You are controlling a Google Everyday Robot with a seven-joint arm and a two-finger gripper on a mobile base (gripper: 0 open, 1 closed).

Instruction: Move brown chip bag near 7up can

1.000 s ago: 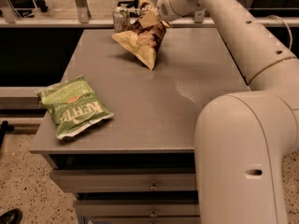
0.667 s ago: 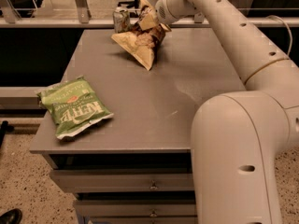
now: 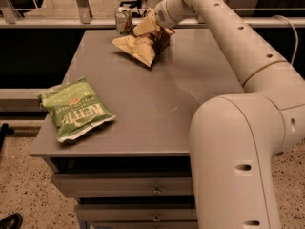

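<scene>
The brown chip bag (image 3: pixel 142 44) is at the far end of the grey table (image 3: pixel 143 94), its lower corner on the tabletop and its top tilted up towards the arm. My gripper (image 3: pixel 153 23) is at the bag's upper edge and is open; the bag mostly hides the fingers. The 7up can (image 3: pixel 124 21) stands upright at the table's far edge, just left of the bag and the gripper, a small gap away.
A green chip bag (image 3: pixel 74 109) lies flat near the table's front left edge. My arm (image 3: pixel 238 56) runs along the right side of the table. A rail (image 3: pixel 57 22) runs behind the far edge. Drawers (image 3: pixel 124 185) sit below the front.
My wrist has shifted slightly left and down towards the can. The brown chip bag has stayed at nearly the same spot.
</scene>
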